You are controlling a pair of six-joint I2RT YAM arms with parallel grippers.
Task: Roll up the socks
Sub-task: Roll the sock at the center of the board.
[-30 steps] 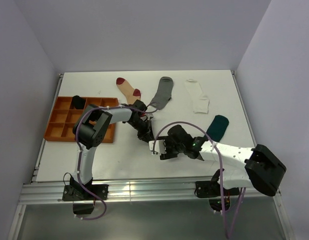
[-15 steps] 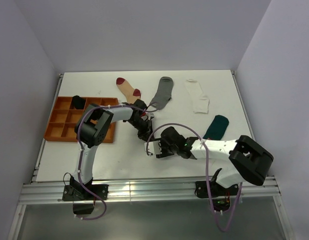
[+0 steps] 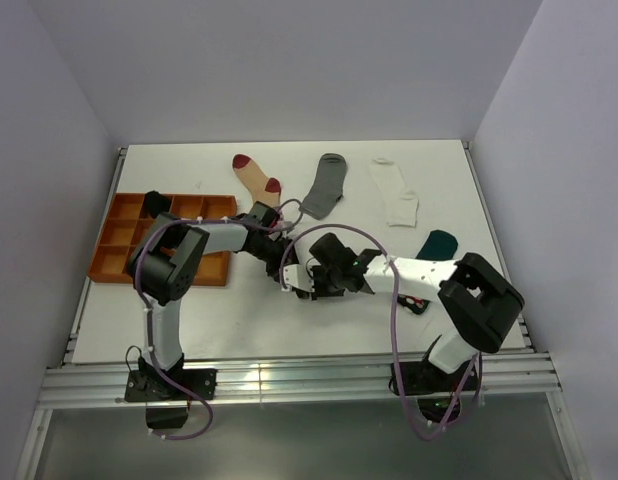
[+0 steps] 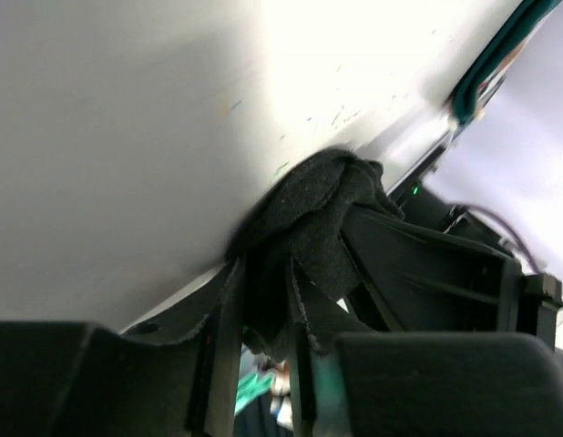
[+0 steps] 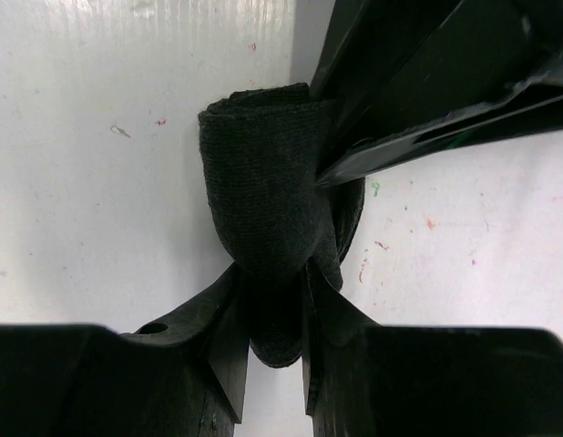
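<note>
Black fabric sock, folded into a loose bundle, lies near the middle of the white worktop, between both arms. Step in hand, I judge: passing the bundle across. My right pincer is nearly closed, pinching the bundle's end. My left pincer is narrowly parted with fabric between its jaws; whether it clamps, I cannot tell. Next calls for closing my left pincer on the bundle before the right one lets go. Both wrist views show the bundle; the top view hides it.

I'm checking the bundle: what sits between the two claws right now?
A loosely folded black sock, sitting inside both the right claw and the left claw. Both wrist views show it.
</note>
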